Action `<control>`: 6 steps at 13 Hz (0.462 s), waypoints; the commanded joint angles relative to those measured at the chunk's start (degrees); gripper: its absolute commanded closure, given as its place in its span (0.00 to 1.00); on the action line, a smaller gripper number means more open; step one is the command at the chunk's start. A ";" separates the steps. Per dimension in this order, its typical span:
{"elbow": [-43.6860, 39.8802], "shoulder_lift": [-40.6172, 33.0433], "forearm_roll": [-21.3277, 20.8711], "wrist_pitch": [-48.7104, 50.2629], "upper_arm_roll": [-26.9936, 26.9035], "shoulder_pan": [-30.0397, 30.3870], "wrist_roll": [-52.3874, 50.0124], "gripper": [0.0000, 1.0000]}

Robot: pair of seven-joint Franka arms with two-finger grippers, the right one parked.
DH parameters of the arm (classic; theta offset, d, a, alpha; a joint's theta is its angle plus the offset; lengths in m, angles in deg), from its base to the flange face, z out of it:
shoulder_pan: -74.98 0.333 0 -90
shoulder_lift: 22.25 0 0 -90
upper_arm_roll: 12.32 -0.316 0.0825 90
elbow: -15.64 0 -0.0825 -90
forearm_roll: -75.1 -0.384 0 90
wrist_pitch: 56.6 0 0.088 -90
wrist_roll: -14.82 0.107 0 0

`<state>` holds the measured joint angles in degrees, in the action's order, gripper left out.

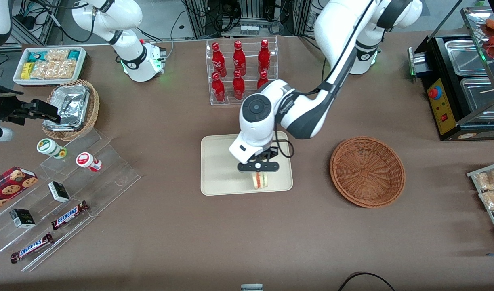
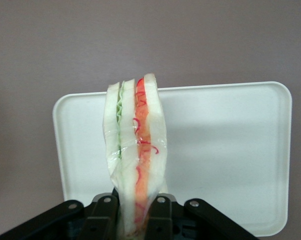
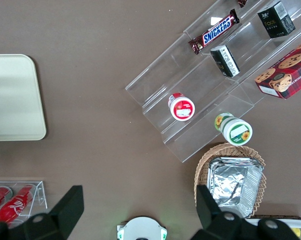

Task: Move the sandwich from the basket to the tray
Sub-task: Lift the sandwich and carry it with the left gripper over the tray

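Note:
My left gripper (image 1: pixel 258 171) hangs over the cream-beige tray (image 1: pixel 218 169), above the part of it nearest the front camera. It is shut on the sandwich (image 1: pixel 260 180), a wrapped wedge of pale bread with green and orange-red layers. In the left wrist view the sandwich (image 2: pixel 136 150) stands between the two black fingers (image 2: pixel 102 217) with the tray (image 2: pixel 230 150) under it. Whether the sandwich touches the tray surface I cannot tell. The reddish-brown wicker basket (image 1: pixel 367 171) sits empty beside the tray, toward the working arm's end of the table.
A clear rack of red bottles (image 1: pixel 240 70) stands farther from the front camera than the tray. Clear stepped shelves with snack bars and cups (image 1: pixel 65 190) and a tan basket of foil containers (image 1: pixel 71 109) lie toward the parked arm's end. A black food warmer (image 1: pixel 461 85) stands at the working arm's end.

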<state>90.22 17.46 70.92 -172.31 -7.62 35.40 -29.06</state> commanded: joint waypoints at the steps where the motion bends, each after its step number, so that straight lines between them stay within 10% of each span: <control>1: -2.33 3.51 0.58 -2.67 -0.75 -2.43 -0.68 1.00; 6: -1.63 6.69 0.66 -3.29 -0.75 -3.67 -1.12 1.00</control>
<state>90.12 23.04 70.92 -175.73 -7.62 32.30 -29.18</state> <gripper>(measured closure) 0.824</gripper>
